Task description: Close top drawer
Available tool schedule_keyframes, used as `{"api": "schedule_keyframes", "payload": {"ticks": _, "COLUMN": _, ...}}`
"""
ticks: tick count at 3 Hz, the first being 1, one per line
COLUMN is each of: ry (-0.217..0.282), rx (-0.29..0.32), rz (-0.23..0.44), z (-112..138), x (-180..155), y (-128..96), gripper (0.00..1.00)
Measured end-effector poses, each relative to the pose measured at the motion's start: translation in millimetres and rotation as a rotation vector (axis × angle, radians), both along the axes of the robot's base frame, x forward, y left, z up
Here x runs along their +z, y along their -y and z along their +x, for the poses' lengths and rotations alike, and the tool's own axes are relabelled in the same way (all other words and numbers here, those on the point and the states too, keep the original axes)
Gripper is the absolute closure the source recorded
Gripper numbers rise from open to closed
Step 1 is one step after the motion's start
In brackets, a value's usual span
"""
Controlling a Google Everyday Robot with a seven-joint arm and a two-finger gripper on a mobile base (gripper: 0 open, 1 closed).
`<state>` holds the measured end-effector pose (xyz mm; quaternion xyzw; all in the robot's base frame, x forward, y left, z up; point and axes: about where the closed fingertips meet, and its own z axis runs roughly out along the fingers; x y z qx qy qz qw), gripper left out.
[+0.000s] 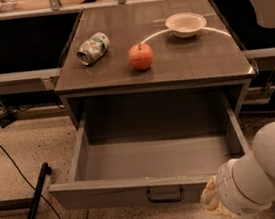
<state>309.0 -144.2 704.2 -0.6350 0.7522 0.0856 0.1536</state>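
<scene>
The bulky white arm [269,170] reaches in from the lower right. Its gripper [211,201] sits low against the right end of the top drawer [128,191] front; it is closed. The grey drawer, with 1 dark handle [165,196], stands pulled far out beneath the worktop [197,66].

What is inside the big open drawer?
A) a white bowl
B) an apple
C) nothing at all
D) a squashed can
C: the top drawer shows only its bare grey floor. The apple, can and bowl sit on the cabinet top, and the gripper is by the drawer's front right corner.
</scene>
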Motion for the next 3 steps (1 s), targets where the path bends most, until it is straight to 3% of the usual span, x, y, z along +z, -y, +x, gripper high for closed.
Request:
{"api": "schedule_keyframes", "payload": {"ticks": 2, "ry": 0.027, "rx": -0.05, "rz": 0.154, "z": 9, "x": -68, "y": 3, "gripper": 1.0}}
{"api": "schedule_keyframes", "payload": {"ticks": 3, "ry": 0.065, "rx": -0.08, "rz": 0.279, "z": 18, "x": -81, "y": 6, "gripper": 1.0}}
